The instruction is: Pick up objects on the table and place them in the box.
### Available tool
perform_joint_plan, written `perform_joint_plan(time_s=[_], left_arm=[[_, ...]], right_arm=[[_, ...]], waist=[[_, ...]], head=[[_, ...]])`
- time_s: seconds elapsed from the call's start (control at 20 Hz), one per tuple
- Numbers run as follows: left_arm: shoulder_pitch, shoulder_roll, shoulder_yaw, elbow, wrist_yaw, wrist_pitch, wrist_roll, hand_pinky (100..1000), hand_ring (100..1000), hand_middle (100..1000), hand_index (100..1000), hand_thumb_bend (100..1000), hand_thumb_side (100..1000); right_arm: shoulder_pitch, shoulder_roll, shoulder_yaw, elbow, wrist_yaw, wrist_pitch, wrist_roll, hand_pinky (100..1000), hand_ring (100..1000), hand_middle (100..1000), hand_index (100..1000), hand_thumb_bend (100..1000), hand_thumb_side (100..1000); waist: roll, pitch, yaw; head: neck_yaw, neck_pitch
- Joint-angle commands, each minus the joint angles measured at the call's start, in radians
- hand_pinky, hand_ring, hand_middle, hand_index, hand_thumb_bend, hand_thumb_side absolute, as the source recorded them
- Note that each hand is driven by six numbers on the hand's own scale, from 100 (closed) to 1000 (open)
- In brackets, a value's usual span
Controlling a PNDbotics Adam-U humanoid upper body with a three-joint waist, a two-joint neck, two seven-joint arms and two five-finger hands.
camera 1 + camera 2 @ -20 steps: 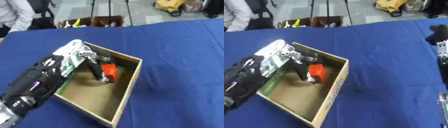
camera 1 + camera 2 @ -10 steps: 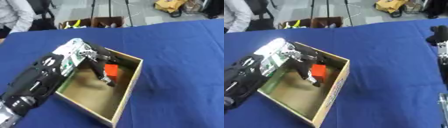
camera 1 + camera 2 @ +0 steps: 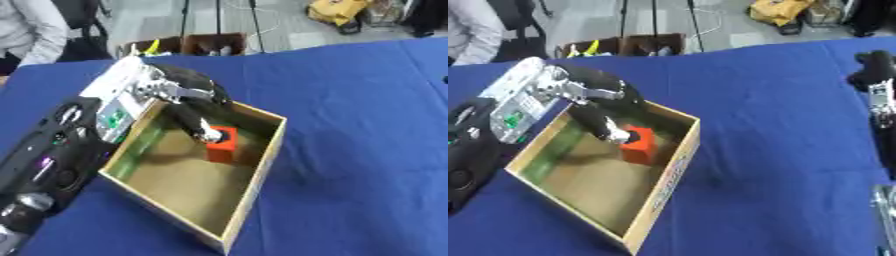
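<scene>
Left hand (image 3: 188,102) moving in box (image 3: 262,165); fingers (image 3: 208,134) clamped on red block (image 3: 223,147).

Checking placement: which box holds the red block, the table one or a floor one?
The wooden box on the blue table; red block inside, left robot hand touching it.

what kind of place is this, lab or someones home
Most likely a lab or workshop, not a home. A table draped in a blue cloth serves as a test bench, black tripod legs stand on the bare grey floor behind it, and a yellow bag of gear lies there.
</scene>
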Motion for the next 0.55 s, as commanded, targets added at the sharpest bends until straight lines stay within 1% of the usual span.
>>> perform_joint_plan(time_s=[0.05, 0.15, 0.4, 0.45, 0.55], left_arm=[[0.000, 0.052, 0.075, -0.089, 0.042, 0.013, -0.022, 727, 856, 789, 900, 286, 740], [0.017, 0.063, 0.112, -0.140, 0.069, 0.031, -0.006, 690, 829, 758, 871, 230, 721], [0.066, 0.091, 0.176, -0.269, 0.128, 0.063, 0.059, 636, 787, 707, 836, 149, 700], [0.077, 0.097, 0.187, -0.295, 0.137, 0.071, 0.072, 620, 775, 692, 826, 120, 694], [0.101, 0.107, 0.222, -0.348, 0.153, 0.092, 0.100, 593, 755, 665, 805, 100, 689]], right_arm=[[-0.011, -0.008, -0.008, -0.023, -0.002, 0.001, -0.003, 691, 639, 521, 740, 491, 1000], [-0.011, -0.008, -0.009, -0.023, -0.002, 0.002, -0.004, 692, 639, 521, 740, 493, 1000], [-0.012, -0.010, -0.014, -0.023, 0.000, 0.002, -0.008, 692, 640, 522, 740, 495, 1000], [-0.013, -0.011, -0.015, -0.023, 0.000, 0.002, -0.008, 692, 640, 522, 740, 496, 1000], [-0.013, -0.011, -0.017, -0.024, 0.001, 0.002, -0.009, 692, 640, 522, 740, 497, 1000]], waist=[[-0.008, -0.019, 0.003], [-0.012, -0.017, 0.006], [-0.020, -0.011, 0.014], [-0.021, -0.010, 0.016], [-0.025, -0.009, 0.021]], head=[[-0.016, 0.001], [-0.022, 0.001], [-0.030, 0.000], [-0.032, -0.001], [-0.036, -0.001]])
